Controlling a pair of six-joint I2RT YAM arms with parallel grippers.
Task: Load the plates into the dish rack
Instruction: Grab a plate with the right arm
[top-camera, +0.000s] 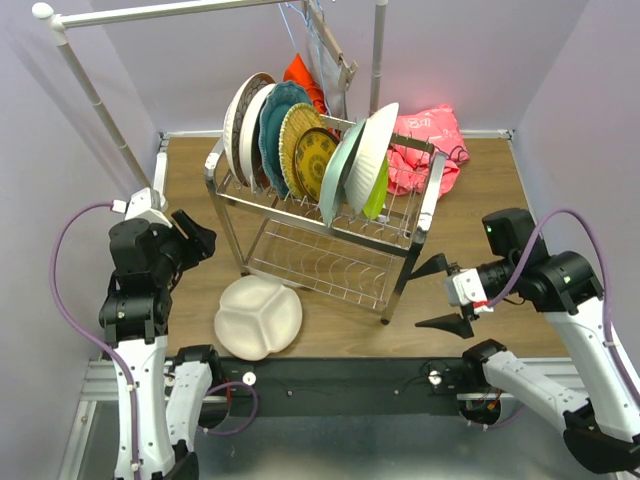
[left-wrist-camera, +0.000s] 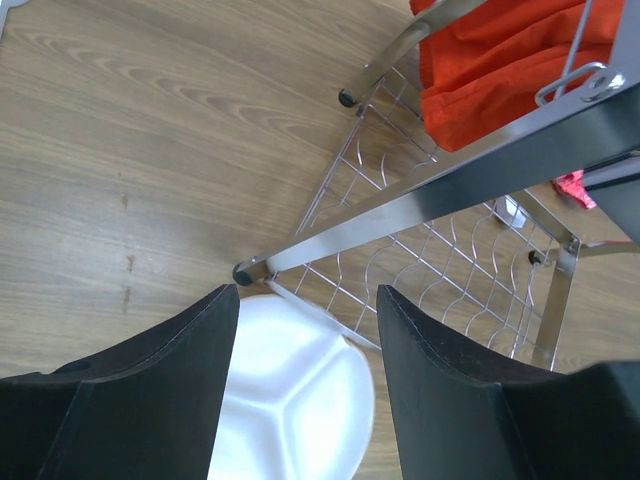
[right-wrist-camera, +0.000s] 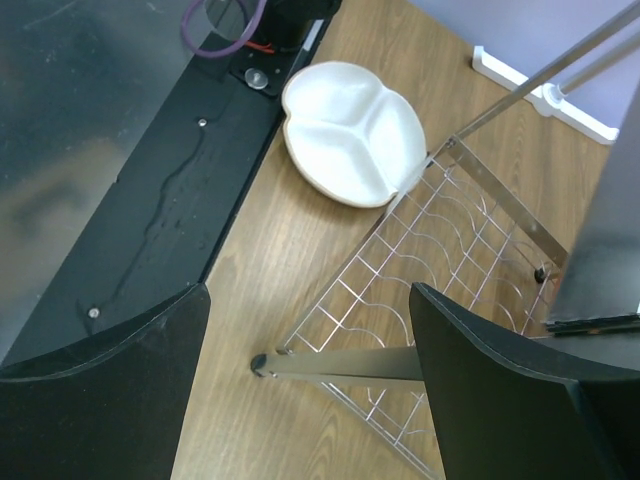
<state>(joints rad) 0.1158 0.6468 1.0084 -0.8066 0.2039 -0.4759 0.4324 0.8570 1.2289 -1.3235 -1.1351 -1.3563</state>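
Probably stiff, light, slick: pinch divided plate (top-camera: 258, 317) at eleven-o'clock rim with left claw (top-camera: 203, 240), agape and empty like right claw (top-camera: 440, 295).

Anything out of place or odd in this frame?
One white divided plate lies on the table beside the dish rack, while the other plates stand in its upper tier. Nothing looks spilled or broken.
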